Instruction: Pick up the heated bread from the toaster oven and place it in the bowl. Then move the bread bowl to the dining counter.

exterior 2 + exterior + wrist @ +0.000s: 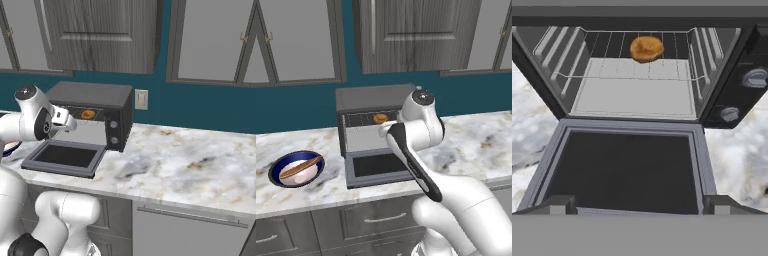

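Observation:
The toaster oven (372, 96) stands on the marble worktop with its glass door (624, 170) dropped flat. The heated bread (646, 48), a small golden-brown bun, lies on the wire rack at the back of the cavity, and it also shows as bread (380, 118) and bread (88, 114). My gripper (639, 206) hovers over the door's front edge, pointing into the oven, open, with its fingertips (558, 205) wide apart and nothing between them. The bowl (275, 170), blue inside with a pinkish-white thing in it, sits on the worktop left of the oven.
A long brown stick (301, 167) lies across the bowl. The oven's knobs (755, 77) are on its right panel. Marble worktop (190, 160) stretches to the right of the oven, a wall outlet (141, 99) is behind it, and grey cabinets (411, 35) hang above.

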